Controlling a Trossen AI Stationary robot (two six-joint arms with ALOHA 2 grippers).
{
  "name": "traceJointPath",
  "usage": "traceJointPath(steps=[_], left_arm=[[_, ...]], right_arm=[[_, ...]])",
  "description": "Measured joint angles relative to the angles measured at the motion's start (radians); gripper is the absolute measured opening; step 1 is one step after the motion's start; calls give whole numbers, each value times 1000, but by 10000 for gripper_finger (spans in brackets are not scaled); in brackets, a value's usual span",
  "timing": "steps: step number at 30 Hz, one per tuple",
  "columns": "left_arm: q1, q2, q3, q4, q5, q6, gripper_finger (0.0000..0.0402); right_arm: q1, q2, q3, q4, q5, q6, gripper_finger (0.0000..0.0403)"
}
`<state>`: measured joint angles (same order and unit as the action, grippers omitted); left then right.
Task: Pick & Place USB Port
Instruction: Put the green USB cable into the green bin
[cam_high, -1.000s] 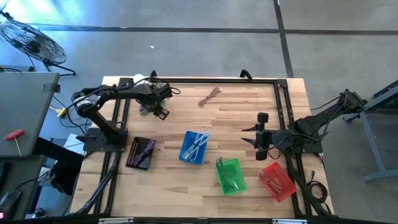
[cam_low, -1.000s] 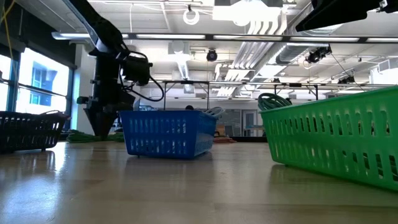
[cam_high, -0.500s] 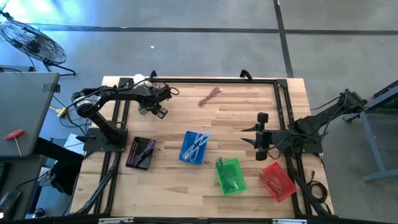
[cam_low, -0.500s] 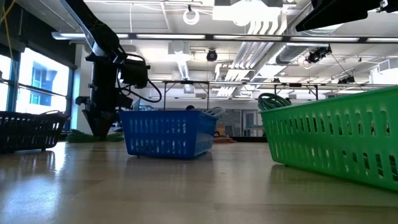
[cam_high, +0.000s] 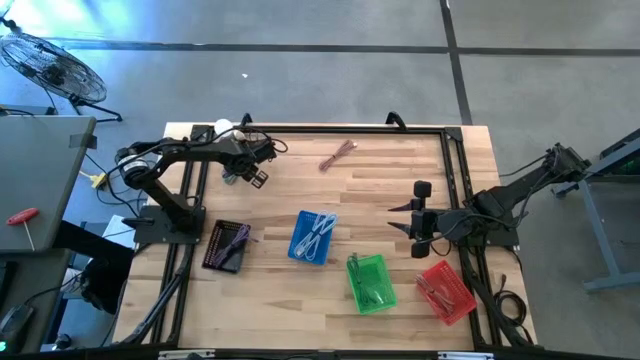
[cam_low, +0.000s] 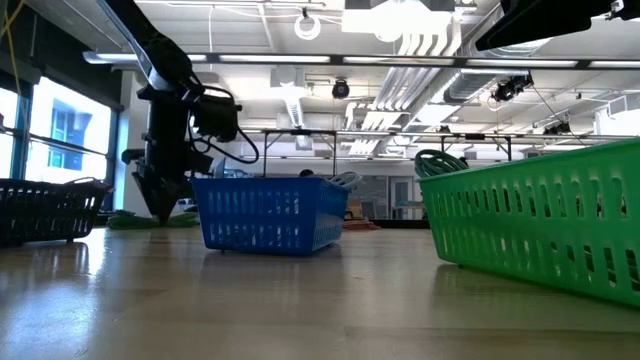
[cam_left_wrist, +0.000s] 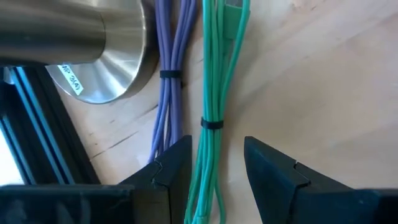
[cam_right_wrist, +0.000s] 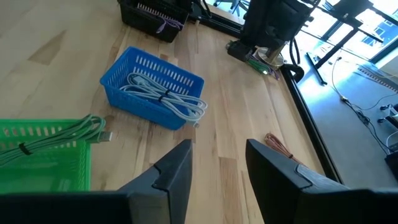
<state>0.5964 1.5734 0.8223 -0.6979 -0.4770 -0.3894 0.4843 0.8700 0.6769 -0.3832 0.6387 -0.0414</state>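
A green cable bundle (cam_left_wrist: 214, 93) tied with a black band lies flat on the wood beside a purple bundle (cam_left_wrist: 171, 74), near the table's far left corner. My left gripper (cam_left_wrist: 214, 168) points down over them (cam_high: 246, 173), open. Its fingers stand on either side of the green bundle and touch nothing. In the low view the left gripper (cam_low: 160, 205) hangs just above the table. My right gripper (cam_high: 420, 218) waits open at the table's right side.
A metal post base (cam_left_wrist: 93, 50) stands right beside the purple bundle. Along the near side sit a black basket (cam_high: 226, 245), a blue basket (cam_high: 313, 237), a green basket (cam_high: 371, 282) and a red basket (cam_high: 446, 291), each with cables inside. A brown cable (cam_high: 338, 153) lies near the far edge.
My left gripper has shifted a little toward the table's far left corner, staying pointed down and low over the cable bundles. Nothing else has moved.
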Motion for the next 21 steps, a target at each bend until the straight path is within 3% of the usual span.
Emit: traceJointPath(steps=[21], left_arm=[[53,72,4,-6,77,-30,139]], right_arm=[[0,0,0,0,-42,27,138]])
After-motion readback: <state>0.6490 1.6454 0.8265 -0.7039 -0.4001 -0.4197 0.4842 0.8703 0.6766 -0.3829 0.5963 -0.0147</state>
